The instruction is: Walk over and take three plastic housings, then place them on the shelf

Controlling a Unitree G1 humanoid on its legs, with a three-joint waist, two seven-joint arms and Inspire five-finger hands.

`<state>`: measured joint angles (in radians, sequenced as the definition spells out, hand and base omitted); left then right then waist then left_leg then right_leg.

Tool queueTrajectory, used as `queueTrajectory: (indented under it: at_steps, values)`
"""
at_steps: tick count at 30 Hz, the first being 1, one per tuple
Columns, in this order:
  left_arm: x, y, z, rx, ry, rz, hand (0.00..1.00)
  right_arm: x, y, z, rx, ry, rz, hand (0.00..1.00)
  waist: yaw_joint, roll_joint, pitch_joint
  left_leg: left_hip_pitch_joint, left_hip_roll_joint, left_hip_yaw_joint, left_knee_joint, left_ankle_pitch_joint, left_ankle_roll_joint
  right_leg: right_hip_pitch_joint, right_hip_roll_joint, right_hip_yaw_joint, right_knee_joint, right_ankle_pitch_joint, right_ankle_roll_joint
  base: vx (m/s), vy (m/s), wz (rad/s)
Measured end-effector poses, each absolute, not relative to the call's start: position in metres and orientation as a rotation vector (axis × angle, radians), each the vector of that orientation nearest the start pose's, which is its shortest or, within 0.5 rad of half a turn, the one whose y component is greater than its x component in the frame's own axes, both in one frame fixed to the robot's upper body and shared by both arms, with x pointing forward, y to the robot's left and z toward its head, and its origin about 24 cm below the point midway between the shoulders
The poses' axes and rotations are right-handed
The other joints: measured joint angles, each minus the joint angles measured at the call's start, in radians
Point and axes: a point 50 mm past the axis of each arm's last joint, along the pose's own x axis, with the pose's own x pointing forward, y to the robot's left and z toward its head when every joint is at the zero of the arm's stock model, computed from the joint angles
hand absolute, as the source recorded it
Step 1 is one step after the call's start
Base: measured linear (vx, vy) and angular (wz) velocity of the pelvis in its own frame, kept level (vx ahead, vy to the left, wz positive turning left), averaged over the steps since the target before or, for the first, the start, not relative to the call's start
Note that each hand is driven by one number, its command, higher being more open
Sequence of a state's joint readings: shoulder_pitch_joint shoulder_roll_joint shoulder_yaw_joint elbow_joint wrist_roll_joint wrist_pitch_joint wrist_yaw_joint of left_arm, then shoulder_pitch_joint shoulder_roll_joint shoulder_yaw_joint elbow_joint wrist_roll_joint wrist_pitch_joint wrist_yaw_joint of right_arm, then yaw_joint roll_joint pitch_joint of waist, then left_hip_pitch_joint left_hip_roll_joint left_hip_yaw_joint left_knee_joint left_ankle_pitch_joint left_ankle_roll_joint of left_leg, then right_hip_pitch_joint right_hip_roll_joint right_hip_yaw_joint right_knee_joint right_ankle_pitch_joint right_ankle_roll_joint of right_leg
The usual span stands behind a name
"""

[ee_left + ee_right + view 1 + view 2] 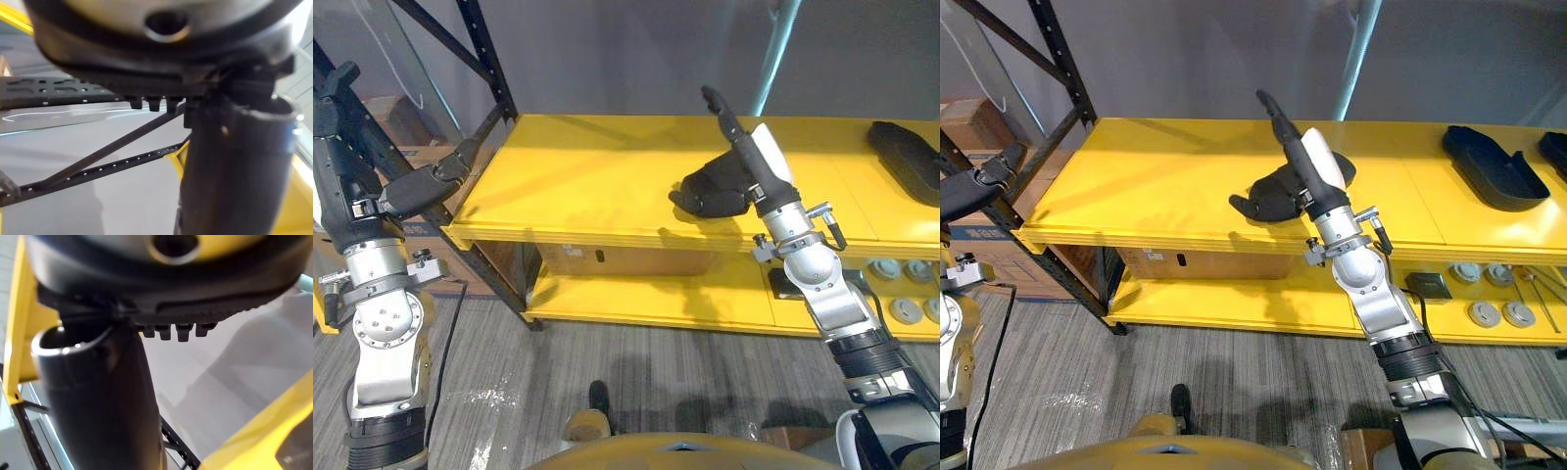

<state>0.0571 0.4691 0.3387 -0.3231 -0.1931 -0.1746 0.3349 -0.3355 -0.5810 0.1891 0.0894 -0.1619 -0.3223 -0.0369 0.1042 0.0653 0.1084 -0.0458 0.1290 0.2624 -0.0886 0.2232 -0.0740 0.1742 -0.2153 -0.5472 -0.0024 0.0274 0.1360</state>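
Note:
A black plastic housing [713, 192] lies on the top board of the yellow shelf [587, 176], near its front edge. My right hand [749, 147] stands just in front of it, raised off the board and open, with straight fingers pointing up and away and a white cover on its back. I cannot tell whether the hand touches the housing. Two more black housings [1492, 168] lie at the board's far right end. At the left, my left hand [423, 186] hovers open and holding nothing, its fingers reaching toward the shelf's left corner.
A black rack upright [494, 64] with diagonal braces stands at the shelf's left end. Cardboard boxes [396, 117] sit behind it. The lower board carries a brown box [607, 257] and several round grey parts [904, 294]. Grey plank floor lies in front.

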Motion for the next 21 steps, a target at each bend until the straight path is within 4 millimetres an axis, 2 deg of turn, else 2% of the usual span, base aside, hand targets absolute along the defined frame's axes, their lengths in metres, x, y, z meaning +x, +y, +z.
queueTrajectory:
  at_steps: [9, 15, 21]
  values:
    - [0.203, 0.286, 0.157, 0.264, -0.512, 0.495, 1.0, 0.304, -0.191, 0.133, -0.846, -0.446, 0.243, 1.0, 0.002, 0.0, 0.0, 0.0, -0.004, -0.022, 0.0, 0.0, 0.001, 0.015, 0.0, -0.021, 0.007, -0.011, 0.008, 0.03, -0.011, 0.08]
    - [0.202, 0.286, 0.155, 0.228, -0.506, 0.491, 1.0, 0.305, -0.201, 0.124, -1.009, -0.394, 0.263, 1.0, 0.003, -0.001, 0.002, -0.001, -0.004, -0.021, 0.0, -0.002, 0.003, 0.001, -0.008, -0.019, 0.033, -0.026, 0.013, 0.0, 0.0, 0.0]
    - [0.202, 0.286, 0.155, 0.228, -0.506, 0.49, 1.0, 0.305, -0.206, 0.117, -1.081, -0.36, 0.272, 1.0, 0.002, -0.004, 0.005, -0.013, -0.004, -0.02, 0.0, -0.004, 0.006, -0.015, -0.01, -0.016, 0.041, -0.029, 0.011, 0.0, 0.0, 0.0]
